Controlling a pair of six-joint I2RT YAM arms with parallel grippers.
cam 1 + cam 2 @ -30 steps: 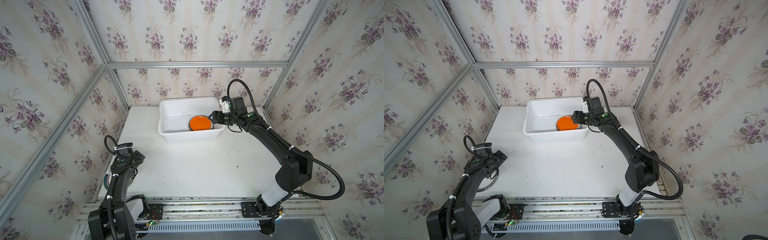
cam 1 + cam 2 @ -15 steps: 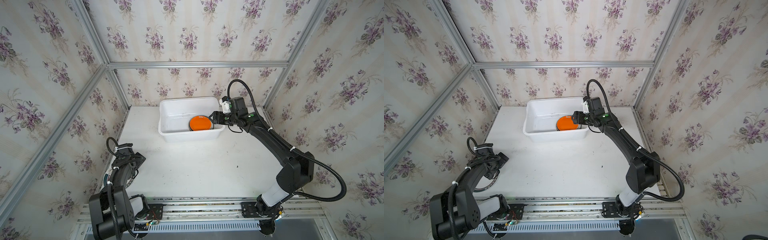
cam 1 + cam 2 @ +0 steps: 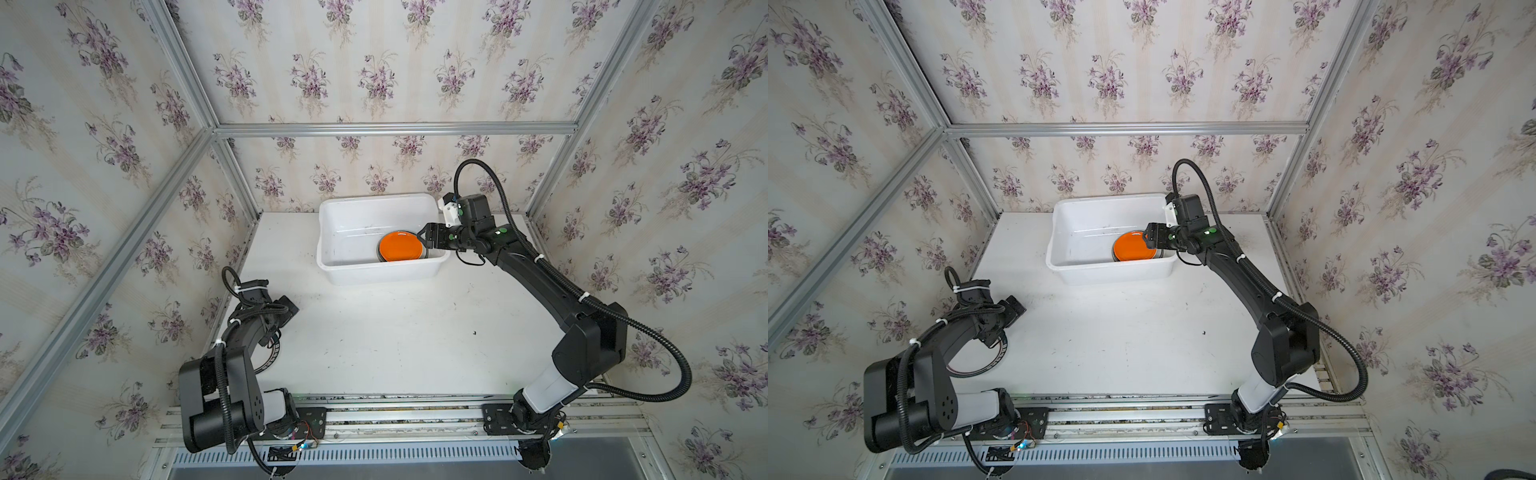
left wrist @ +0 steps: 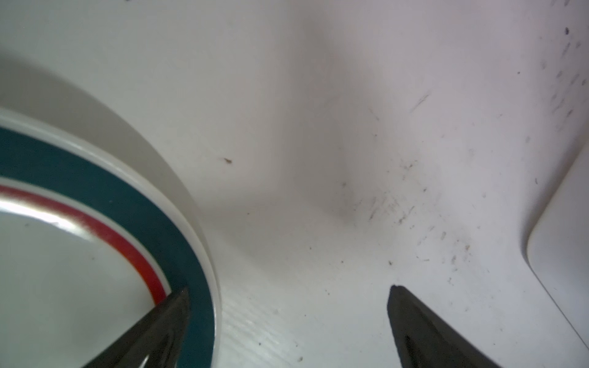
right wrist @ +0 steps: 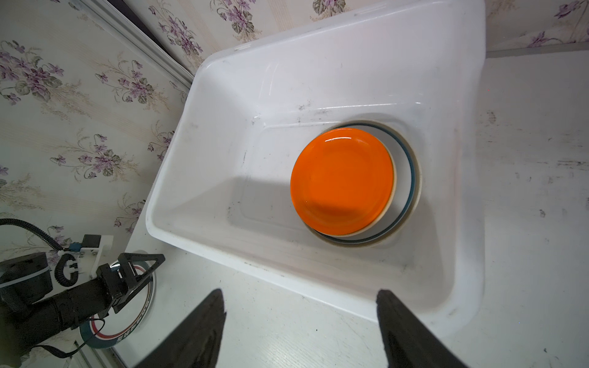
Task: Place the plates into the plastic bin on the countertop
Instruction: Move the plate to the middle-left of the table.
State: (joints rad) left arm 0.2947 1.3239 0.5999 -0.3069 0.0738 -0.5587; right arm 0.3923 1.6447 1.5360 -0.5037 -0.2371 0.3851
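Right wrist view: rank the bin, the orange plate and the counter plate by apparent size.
1. bin
2. orange plate
3. counter plate, which looks smallest, but it is farther off and half hidden, so its true size is unsure.

Flat white countertop, scuffed and speckled with dark marks, framed by aluminium rails. Two things lie directly on it. A large white rectangular plastic bin with rounded corners and a rolled rim stands at the far middle, close to the back wall; the bin shows in both top views. A round white plate with a dark teal rim band and a thin red ring lies flat by the left edge, well apart from the bin and largely hidden in the top views.
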